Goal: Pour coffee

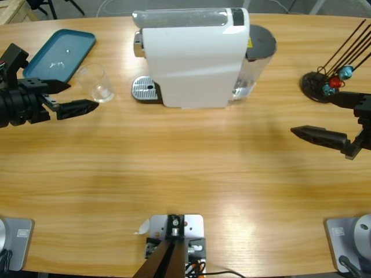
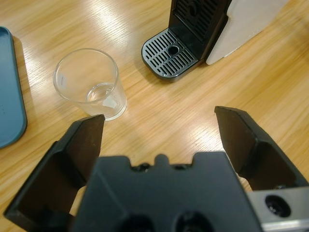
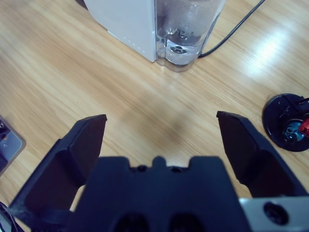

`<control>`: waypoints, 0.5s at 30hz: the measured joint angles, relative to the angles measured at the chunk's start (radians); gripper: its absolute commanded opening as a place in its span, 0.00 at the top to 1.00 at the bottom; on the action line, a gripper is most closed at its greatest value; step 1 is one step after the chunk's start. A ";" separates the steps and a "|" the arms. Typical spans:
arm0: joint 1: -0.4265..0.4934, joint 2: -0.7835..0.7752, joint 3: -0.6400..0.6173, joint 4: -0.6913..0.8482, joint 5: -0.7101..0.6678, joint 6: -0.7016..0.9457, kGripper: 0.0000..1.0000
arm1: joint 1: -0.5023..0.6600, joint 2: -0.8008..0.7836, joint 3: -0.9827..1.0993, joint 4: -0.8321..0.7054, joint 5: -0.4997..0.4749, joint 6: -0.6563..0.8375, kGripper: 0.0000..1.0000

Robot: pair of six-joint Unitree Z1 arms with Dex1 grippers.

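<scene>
Nearest to us, a long wooden table (image 1: 191, 168) stretches bare across the front. On it we find two robot arms, one from each side. The left gripper (image 1: 72, 97) comes in from the left edge with its jaws spread wide and nothing between them. In the left wrist view the left gripper (image 2: 159, 123) points toward a small clear tumbler (image 2: 91, 89), which stands upright on the wood just beyond one jaw tip, apart from it.

The right gripper (image 1: 330, 119) hovers on the far right, also spread open and empty, well apart from everything but a black stand (image 1: 319, 86) with thin rods and coloured beads.

Farther back sits a white coffee machine (image 1: 191, 58), its slotted drip tray (image 1: 145, 88) facing left, near the tumbler but not under it. A blue tray (image 1: 58, 55) lies at the far left corner, just behind the tumbler.

As for the coffee (image 2: 104, 94), we can make out none in the tumbler, only its clear bottom.

We judge the task barely begun: the tumbler is not grasped, and picking it up and pouring all remain.
</scene>
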 measured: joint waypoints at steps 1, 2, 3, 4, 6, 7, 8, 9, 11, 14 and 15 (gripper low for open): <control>0.000 0.000 0.000 0.000 0.001 0.000 0.00 | 0.000 0.000 0.000 0.000 0.000 0.000 0.00; 0.000 0.000 0.000 0.000 0.003 0.000 0.00 | 0.000 0.000 0.000 0.000 0.000 0.000 0.00; 0.000 0.000 0.000 0.000 0.004 0.000 0.00 | 0.000 0.000 0.000 0.000 0.000 0.000 0.00; 0.000 0.000 0.000 0.000 0.004 0.000 0.00 | 0.000 0.000 0.000 0.000 0.000 0.000 0.00; 0.000 0.000 0.000 0.000 0.005 0.000 0.00 | 0.000 0.000 0.000 0.000 0.000 0.000 0.00; 0.000 0.000 0.000 0.000 0.007 0.000 0.00 | 0.000 0.000 0.000 0.000 0.000 0.000 0.00; 0.000 0.000 0.000 0.000 0.008 -0.001 0.00 | 0.000 0.000 0.000 0.000 0.000 0.000 0.00; 0.000 0.000 0.000 -0.001 0.011 -0.006 0.00 | 0.000 0.000 0.000 0.000 0.000 0.000 0.00; 0.000 0.000 0.000 -0.002 0.015 -0.018 0.00 | 0.000 0.000 0.000 0.000 0.000 0.000 0.00; 0.000 0.000 0.000 -0.003 0.017 -0.046 0.00 | 0.000 0.000 0.000 0.000 0.000 0.000 0.00; 0.000 0.000 0.000 -0.003 0.017 -0.062 0.00 | 0.000 0.000 0.000 0.000 0.000 0.000 0.00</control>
